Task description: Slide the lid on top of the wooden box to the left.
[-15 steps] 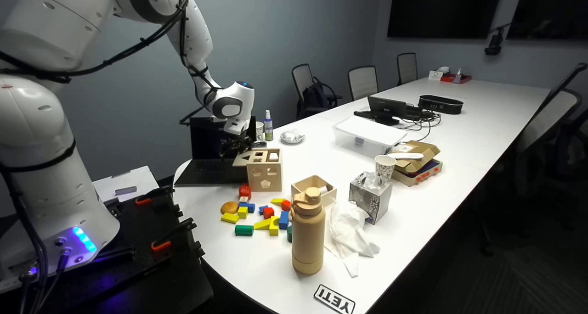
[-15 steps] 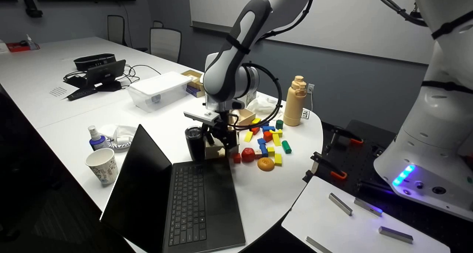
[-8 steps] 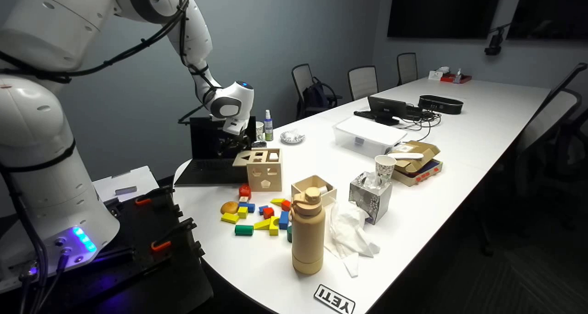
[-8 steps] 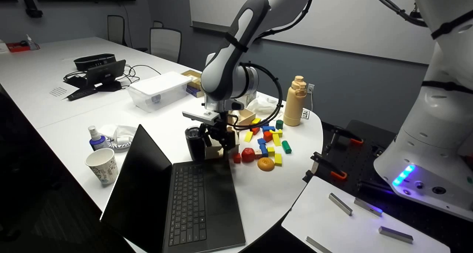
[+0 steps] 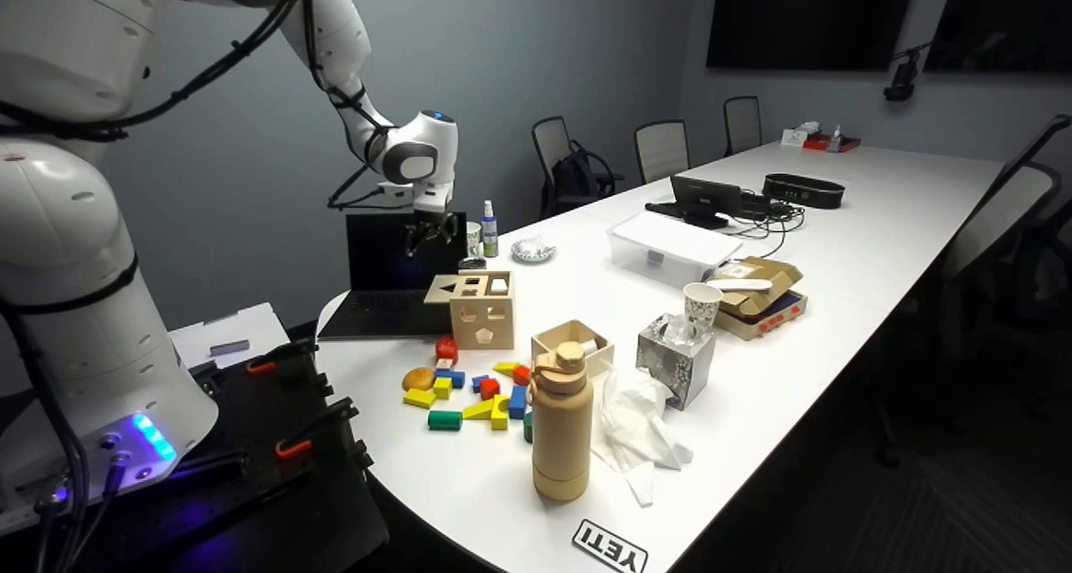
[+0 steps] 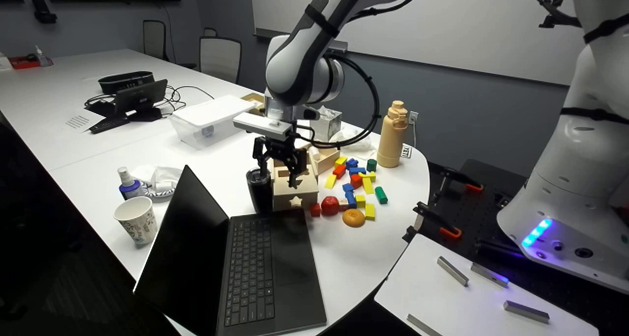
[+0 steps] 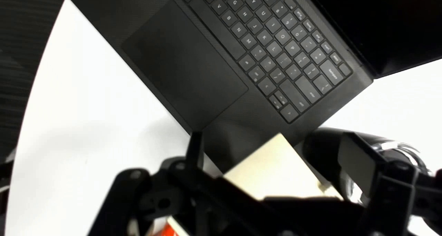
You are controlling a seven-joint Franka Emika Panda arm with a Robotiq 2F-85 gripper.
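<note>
The wooden box (image 5: pixel 483 326) is a pale cube with shape cut-outs, standing on the table beside the laptop; it also shows in an exterior view (image 6: pixel 307 201). Its lid (image 5: pixel 437 295), a thin pale panel with a triangular hole, sticks out past the box's left side towards the laptop; it also shows in the wrist view (image 7: pixel 272 163). My gripper (image 5: pixel 432 242) is raised above the lid, apart from it, with nothing between its fingers. It is open in an exterior view (image 6: pixel 277 174) and in the wrist view (image 7: pixel 274 137). The gripper's body hides part of the lid in the wrist view.
An open laptop (image 6: pixel 275 277) lies beside the box. A black tumbler (image 6: pixel 259 191) stands close to the box. Several coloured blocks, a red apple (image 5: pixel 446 348) and a toy bun (image 5: pixel 419 379) lie in front. An open wooden tray (image 5: pixel 548 338) and a tan bottle (image 5: pixel 561 431) stand farther right.
My gripper has risen from beside the lid to above it in the last half second. Before that it shifted only slightly. The box and lid look unmoved.
</note>
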